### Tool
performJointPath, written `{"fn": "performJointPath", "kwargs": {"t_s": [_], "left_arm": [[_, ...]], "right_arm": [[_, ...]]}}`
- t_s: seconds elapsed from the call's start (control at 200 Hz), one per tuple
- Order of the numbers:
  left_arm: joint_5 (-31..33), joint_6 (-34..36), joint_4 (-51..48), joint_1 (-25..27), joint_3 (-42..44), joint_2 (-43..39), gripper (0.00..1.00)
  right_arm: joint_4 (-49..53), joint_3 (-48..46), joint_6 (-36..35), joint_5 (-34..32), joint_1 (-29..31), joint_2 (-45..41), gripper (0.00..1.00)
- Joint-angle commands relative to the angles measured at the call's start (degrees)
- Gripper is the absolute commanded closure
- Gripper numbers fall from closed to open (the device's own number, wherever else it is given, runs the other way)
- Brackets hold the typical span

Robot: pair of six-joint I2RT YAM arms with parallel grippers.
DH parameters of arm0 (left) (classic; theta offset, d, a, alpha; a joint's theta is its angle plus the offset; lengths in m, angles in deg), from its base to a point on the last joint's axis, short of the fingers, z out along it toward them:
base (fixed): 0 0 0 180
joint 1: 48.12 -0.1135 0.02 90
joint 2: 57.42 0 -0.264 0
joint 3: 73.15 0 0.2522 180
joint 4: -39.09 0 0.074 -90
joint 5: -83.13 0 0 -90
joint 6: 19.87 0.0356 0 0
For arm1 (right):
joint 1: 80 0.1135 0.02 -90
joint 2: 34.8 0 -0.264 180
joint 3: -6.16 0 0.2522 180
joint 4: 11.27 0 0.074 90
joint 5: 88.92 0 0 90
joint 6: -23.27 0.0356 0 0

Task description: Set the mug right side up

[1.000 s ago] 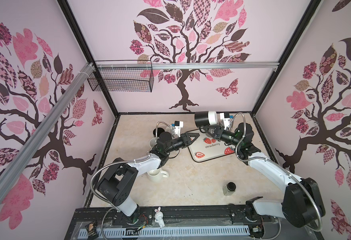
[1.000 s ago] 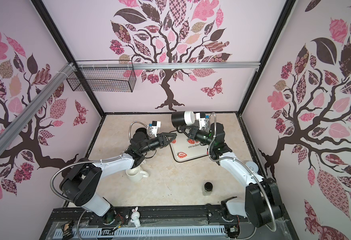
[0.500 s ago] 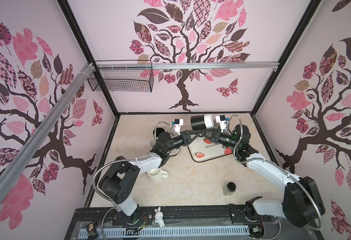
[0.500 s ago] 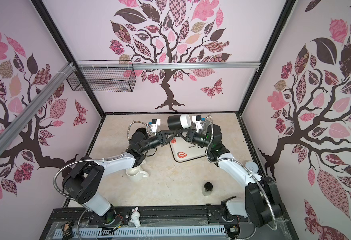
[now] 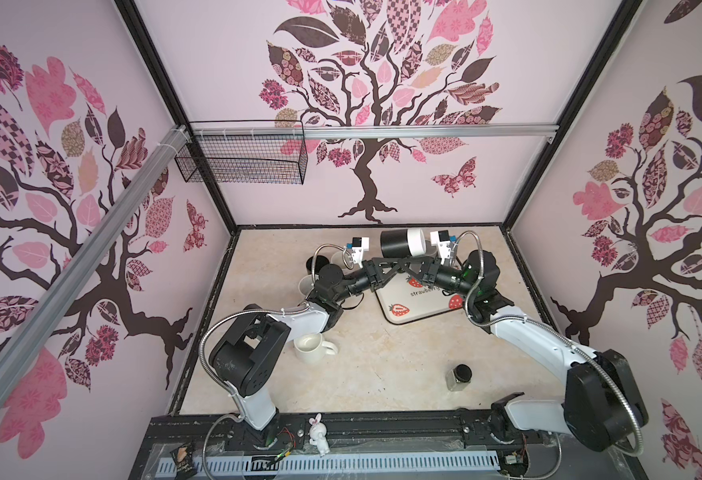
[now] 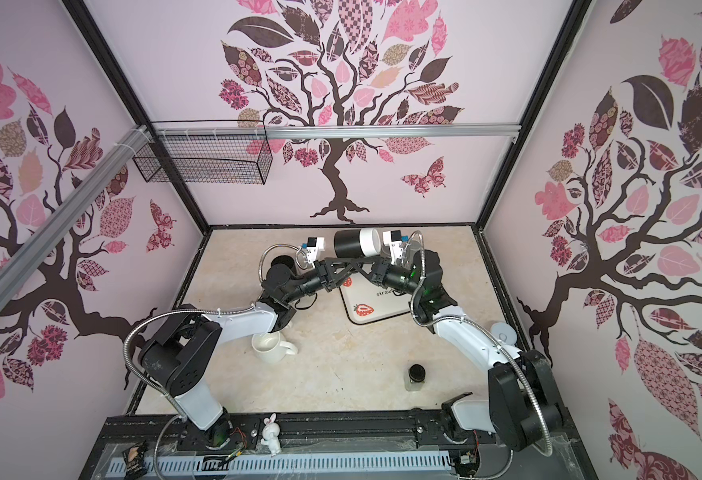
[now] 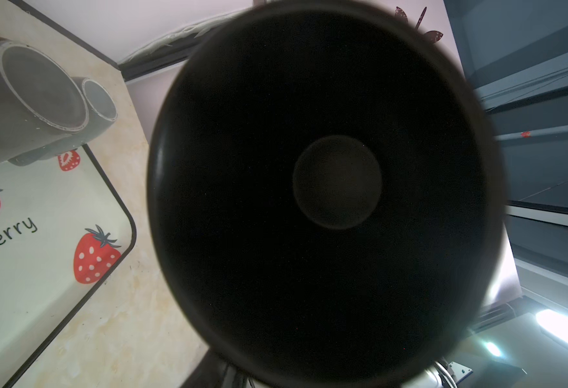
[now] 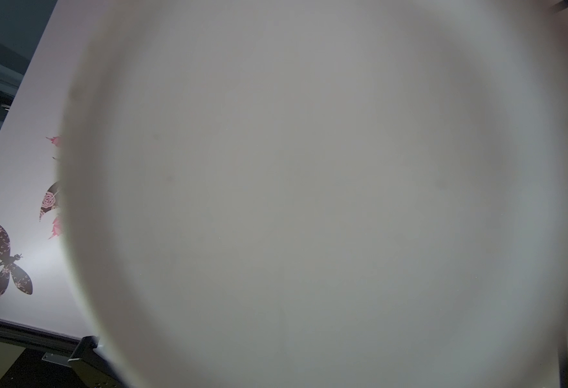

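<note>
A mug [image 5: 403, 243] with a black upper part and a white base hangs on its side in the air over the back of the table, and shows in both top views [image 6: 357, 243]. Its dark mouth [image 7: 326, 188] faces the left wrist camera. Its white base [image 8: 309, 201] fills the right wrist view. My right gripper [image 5: 405, 266] reaches in from the right just under the mug and is shut on it. From the left, my left gripper [image 5: 395, 262] meets it there, fingertips crossing the right one's. The mug hides both sets of jaws in the wrist views.
A strawberry-print tray [image 5: 420, 307] lies beneath the grippers. An upright white mug [image 5: 311, 348] stands by the left arm, a small dark-lidded jar [image 5: 459, 376] at the front right, dark and clear cups [image 5: 318, 262] at the back left. A wire basket [image 5: 241, 156] hangs on the back wall.
The right arm has carried the mug a little left and down. The left gripper has risen and reached right until its fingertips meet the right gripper's under the mug.
</note>
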Motion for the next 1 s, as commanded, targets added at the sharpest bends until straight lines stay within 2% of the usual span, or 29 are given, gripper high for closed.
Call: {"fn": "performJointPath", "kwargs": {"t_s": [0.0,0.115,0.17,0.215,0.34,0.435,0.685,0.805,0.995], "left_arm": [[-0.99,-1.22,3.58,-0.33,-3.25,-0.08,0.65],[-1.43,-0.47,3.53,-0.29,-2.92,-0.73,0.86],[-1.42,0.20,3.01,-0.37,-2.42,-1.26,1.00],[-1.70,1.26,1.89,-0.42,-1.95,-1.62,1.00],[-1.86,5.43,-3.21,-0.49,0.11,-2.93,1.00],[-0.54,7.75,-6.10,-0.52,2.46,-3.66,1.00],[1.07,12.94,-18.15,-0.93,5.29,-4.51,1.00],[2.42,13.31,-18.89,-1.00,6.82,-4.44,1.00],[3.20,12.77,-18.02,-1.29,8.18,-4.45,1.00]], "right_arm": [[-7.81,0.95,2.34,3.41,0.73,1.79,1.00],[-6.91,0.55,2.66,2.99,0.74,2.45,1.00],[-4.13,0.70,1.38,2.01,0.69,2.40,1.00],[-0.63,1.19,-0.75,1.43,0.74,2.13,0.97],[9.35,2.23,-6.74,-1.56,0.69,1.58,0.75],[12.27,1.76,-9.32,-2.24,0.74,2.09,0.67],[13.96,-2.21,-11.70,-4.40,0.73,3.23,0.58],[18.09,-1.90,-15.05,-5.76,0.74,3.05,0.50],[19.05,-2.92,-16.22,-5.93,0.74,3.34,0.47]]}}
